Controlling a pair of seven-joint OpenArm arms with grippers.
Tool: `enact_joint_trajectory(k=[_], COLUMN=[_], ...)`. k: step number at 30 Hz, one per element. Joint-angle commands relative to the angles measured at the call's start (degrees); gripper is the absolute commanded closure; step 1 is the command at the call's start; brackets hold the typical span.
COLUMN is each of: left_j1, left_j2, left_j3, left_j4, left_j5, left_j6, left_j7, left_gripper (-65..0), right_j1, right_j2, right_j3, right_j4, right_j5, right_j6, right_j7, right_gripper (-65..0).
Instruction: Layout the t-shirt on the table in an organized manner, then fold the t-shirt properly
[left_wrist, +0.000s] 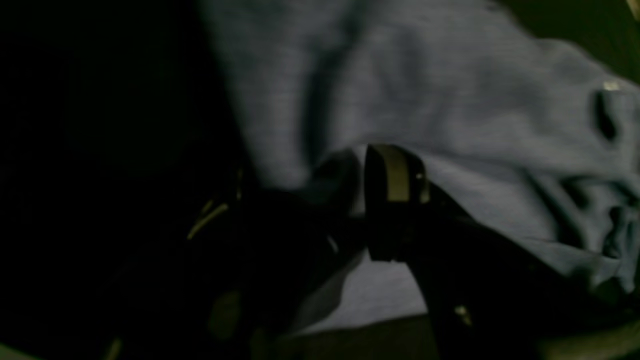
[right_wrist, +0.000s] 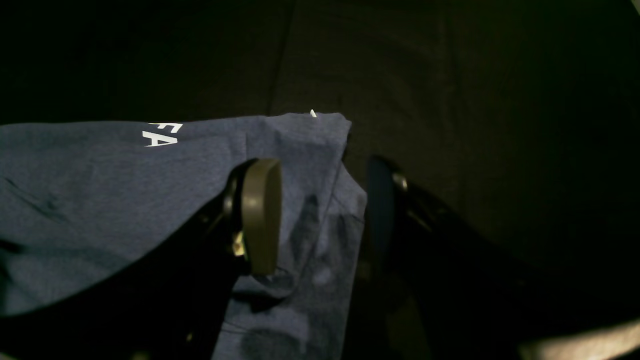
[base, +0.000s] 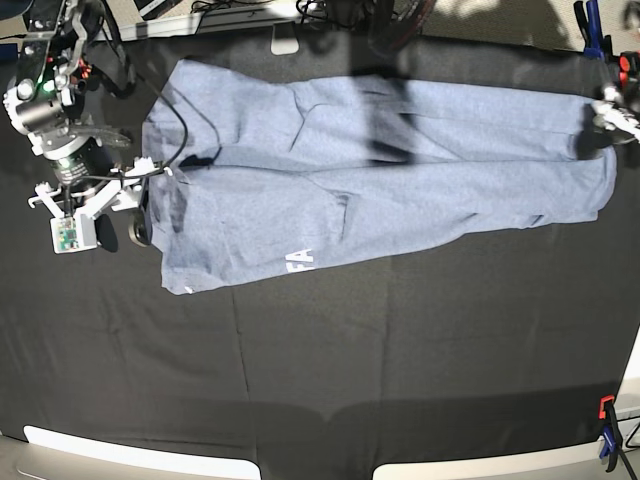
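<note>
Dim, blurred close-up, blue-grey t-shirt (left_wrist: 450, 115) filling the upper right, rumpled into soft folds, left gripper (left_wrist: 350, 185) low in the middle against the t-shirt's near edge, jaws apart, 1 tan-padded finger (left_wrist: 397, 175) over the cloth, black table (left_wrist: 100, 125) left of the t-shirt

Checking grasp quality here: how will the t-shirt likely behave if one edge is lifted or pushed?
The t-shirt is probably floppy: it lies creased and folded over itself, so a lifted edge would likely sag. Pushed across the cloth-covered table, it would likely bunch rather than slide whole.
</note>
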Motion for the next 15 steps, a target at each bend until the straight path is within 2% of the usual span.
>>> enact_joint_trajectory(k=[1, 4, 6, 12, 15], left_j1=[0.0, 0.0, 0.0, 0.3, 0.4], left_j2=[-1.6, -2.2, -1.8, 1.1, 3.7], left_j3=[-0.3, -0.3, -0.3, -0.3, -0.3], left_j4=[0.5, 0.5, 0.5, 0.5, 0.5], left_j5=[0.7, 2.1, 0.7, -11.0, -12.3], left_j6=[-0.3, -0.3, -0.3, -0.3, -0.3], left_j7=[-0.7, -0.8, 1.3, 12.1, 9.7], left_gripper=[-27.7, -27.7, -27.7, -27.7, -27.7], right_j1=[0.3, 0.3, 0.3, 0.3, 0.3], right_j2=[0.7, 0.7, 0.7, 0.7, 0.7], right_j3=[0.3, 0.3, 0.3, 0.3, 0.3], right_j4=[1.1, 1.1, 1.1, 1.1, 1.1], right_j5=[0.4, 0.4, 0.4, 0.4, 0.4], right_j6=[0.4, 0.4, 0.4, 0.4, 0.4], right_j7=[1.3, 1.1, 1.1, 1.1, 1.1], right_gripper=[-27.3, -27.3, -27.3, -27.3, -27.3])
